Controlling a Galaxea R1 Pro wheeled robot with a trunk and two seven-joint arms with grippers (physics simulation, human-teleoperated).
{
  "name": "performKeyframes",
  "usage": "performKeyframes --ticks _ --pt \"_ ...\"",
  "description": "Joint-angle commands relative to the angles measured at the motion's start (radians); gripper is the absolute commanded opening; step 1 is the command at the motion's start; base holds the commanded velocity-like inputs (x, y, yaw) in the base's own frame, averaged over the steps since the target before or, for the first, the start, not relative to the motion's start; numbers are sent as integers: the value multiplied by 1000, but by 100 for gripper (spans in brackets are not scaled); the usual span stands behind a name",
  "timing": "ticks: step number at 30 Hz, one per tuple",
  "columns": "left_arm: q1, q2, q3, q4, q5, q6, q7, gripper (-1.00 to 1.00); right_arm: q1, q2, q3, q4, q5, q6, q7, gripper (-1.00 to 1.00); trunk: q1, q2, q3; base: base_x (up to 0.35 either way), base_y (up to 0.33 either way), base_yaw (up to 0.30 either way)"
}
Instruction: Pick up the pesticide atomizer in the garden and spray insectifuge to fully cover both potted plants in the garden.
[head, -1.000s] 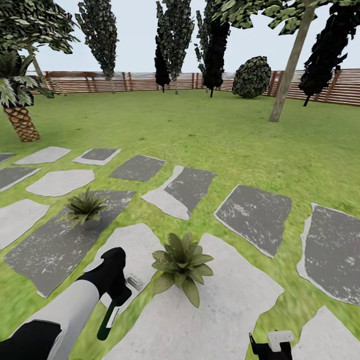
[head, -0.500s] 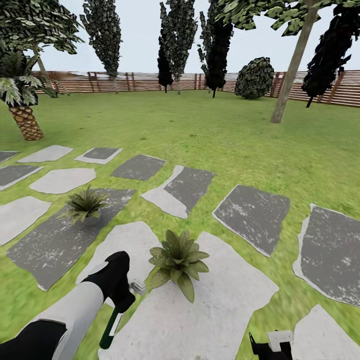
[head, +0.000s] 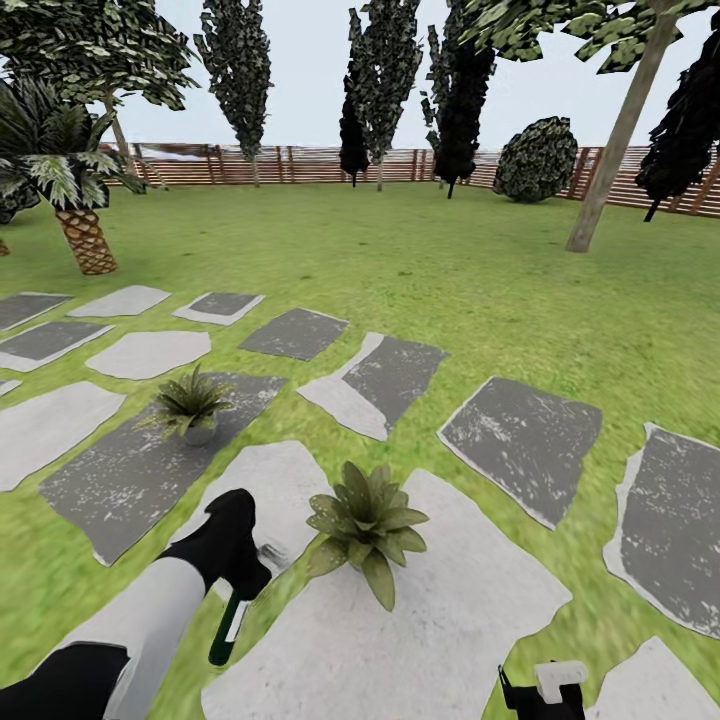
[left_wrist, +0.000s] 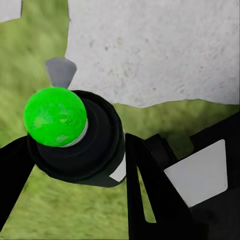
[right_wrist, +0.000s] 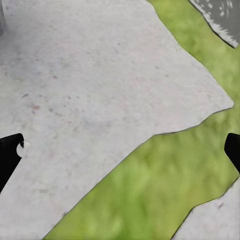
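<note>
One white label strip, unreadable, marks the atomizer (head: 228, 625) the left hand (head: 240, 580) grips.

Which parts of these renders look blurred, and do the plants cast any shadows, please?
Head view: the grass smears toward the edges; the nearer potted plant casts no clear shadow. Left wrist view: the atomizer looks soft. Right wrist view: the grass edge is blurred.

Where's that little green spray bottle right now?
In the head view, the spray bottle hangs from the left gripper at lower left, just left of the nearer potted plant, over a pale stepping stone's edge.
</note>
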Motion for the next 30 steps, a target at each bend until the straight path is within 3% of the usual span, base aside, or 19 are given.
performKeyframes --ticks 1,10,16,30 --pt "0 5 1 5 -5 6 27 -100 0 0 9 0 -10 -3 -1 100 0 0 -1 0 0 0" --pt "0 10 1 48 -5 6 35 -100 0 -2 8 0 -10 -3 -1 100 0 0 -1 3 -1 0" --pt "0 2 0 46 -4 5 35 -100 0 -2 8 0 -10 -3 -3 100 0 0 -1 125 -213 19" --pt "0 2 3 36 -4 5 35 -100 0 -2 9 0 -10 -3 -3 100 0 0 -1 -105 -246 237"
